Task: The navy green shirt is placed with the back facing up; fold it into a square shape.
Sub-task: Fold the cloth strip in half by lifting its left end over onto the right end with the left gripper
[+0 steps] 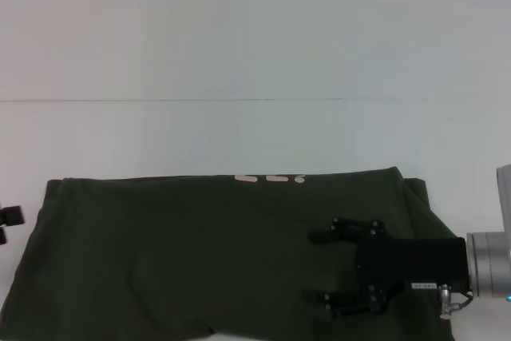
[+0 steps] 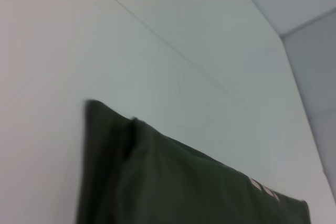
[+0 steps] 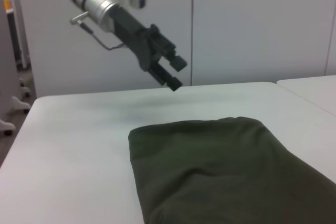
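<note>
Right pincer [image 1: 313, 269] wide over navy green shirt [image 1: 184, 253] | left pincer [image 3: 176, 74] seemingly narrow, mostly cropped overhead

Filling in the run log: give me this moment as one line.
shirt: partly folded, flat on table | right gripper: open, over shirt's right part | left gripper: off shirt, above table at left edge

We see the navy green shirt [image 1: 200, 261] lying flat on the white table at six o'clock, folded into a wide dark olive band of soft knit, a small pale print [image 1: 270, 179] peeking at its twelve o'clock edge.
</note>
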`<act>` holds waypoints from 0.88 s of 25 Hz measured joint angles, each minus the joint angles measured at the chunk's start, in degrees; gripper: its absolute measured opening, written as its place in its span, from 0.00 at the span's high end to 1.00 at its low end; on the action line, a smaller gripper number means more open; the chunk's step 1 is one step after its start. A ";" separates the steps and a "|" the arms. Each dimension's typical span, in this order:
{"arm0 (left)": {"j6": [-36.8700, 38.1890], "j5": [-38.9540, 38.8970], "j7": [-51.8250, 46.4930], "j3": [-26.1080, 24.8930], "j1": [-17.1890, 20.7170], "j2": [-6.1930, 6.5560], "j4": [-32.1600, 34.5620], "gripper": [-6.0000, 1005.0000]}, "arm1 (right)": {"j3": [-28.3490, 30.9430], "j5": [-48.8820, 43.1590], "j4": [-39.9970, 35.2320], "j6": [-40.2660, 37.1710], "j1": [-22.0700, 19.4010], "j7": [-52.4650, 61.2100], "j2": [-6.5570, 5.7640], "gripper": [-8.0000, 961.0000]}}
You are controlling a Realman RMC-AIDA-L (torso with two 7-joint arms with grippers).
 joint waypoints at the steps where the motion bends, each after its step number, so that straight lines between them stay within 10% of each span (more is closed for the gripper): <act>1: 0.23 0.07 -0.01 0.72 -0.73 0.04 -0.81 0.36 | -0.10 0.01 0.31 0.27 0.08 -0.78 0.00 0.06; 8: -0.21 0.31 -0.62 4.31 -4.28 1.48 -5.90 0.34 | -0.38 0.05 1.78 2.31 0.90 -4.27 0.07 0.06; 22: -9.82 1.55 -1.30 13.19 -4.39 0.05 -7.73 0.32 | -0.98 0.06 2.45 3.60 1.91 -3.99 0.09 0.06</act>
